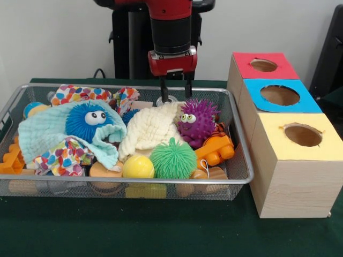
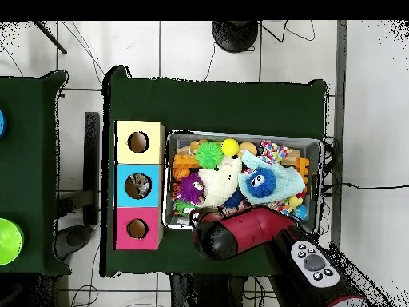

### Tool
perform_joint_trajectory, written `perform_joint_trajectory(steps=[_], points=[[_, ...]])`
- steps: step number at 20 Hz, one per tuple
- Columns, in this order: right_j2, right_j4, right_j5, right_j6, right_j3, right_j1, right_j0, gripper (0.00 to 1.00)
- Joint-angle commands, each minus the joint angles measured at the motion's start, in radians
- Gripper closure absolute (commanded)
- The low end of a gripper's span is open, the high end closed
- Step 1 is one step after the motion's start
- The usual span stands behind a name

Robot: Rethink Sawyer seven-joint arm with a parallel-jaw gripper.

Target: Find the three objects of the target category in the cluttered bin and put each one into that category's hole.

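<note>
The gripper is hanging with its fingers parted and empty at the wire bin's far rim. The purple spiky toy, round with no long axis, is sitting at the gripper's four o'clock, eyes facing the camera, crowded by the cream cloth and orange block.

A: How is the arm posed?
B: It is held vertical, red and black, coming straight down from above, with the wrist squared over the claw.
A: And the claw's state?
B: Two dark fingers are pointed downward and kept parted, with a clear gap between them; nothing is seen gripped. From overhead, only the arm's upper housing is seen.
</note>
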Motion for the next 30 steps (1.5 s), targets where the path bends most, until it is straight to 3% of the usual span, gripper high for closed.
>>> perform_joint_trajectory(steps=[1, 12, 19, 30], points=[[-0.028, -0.077, 0.037, -0.037, -0.012, -0.02, -0.001, 0.0], [-0.061, -0.097, 0.017, -0.02, 0.0, -0.02, 0.017, 0.0], [-0.152, -0.189, -0.082, 0.046, -0.084, 0.086, 0.104, 0.0], [-0.126, -0.193, -0.079, 0.01, -0.114, 0.113, 0.082, 0.0]])
